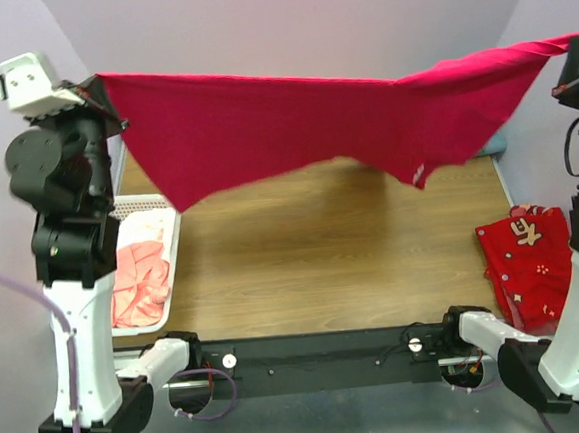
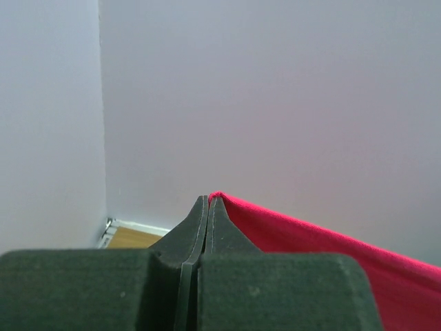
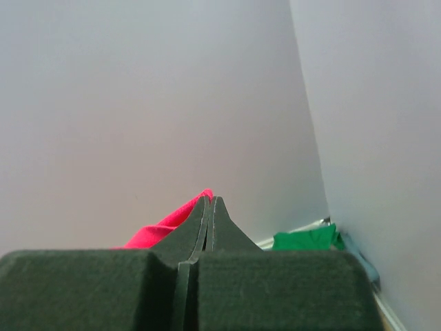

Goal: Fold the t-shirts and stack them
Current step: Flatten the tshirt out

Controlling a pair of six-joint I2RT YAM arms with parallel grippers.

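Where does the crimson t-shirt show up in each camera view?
Top external: crimson t-shirt stretched across the upper picture, above the table.
Left wrist: crimson t-shirt lower right, running from the left hand's tips.
Right wrist: crimson t-shirt lower left, at the right hand's tips.
Shared landmark: the pale back wall.

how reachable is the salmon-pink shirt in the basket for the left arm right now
Probably not yet. The white basket sits beside the left arm with the salmon-pink shirt uncovered, but the left fingers are shut on the crimson t-shirt, stretched high between them and the right fingers; they must release first.
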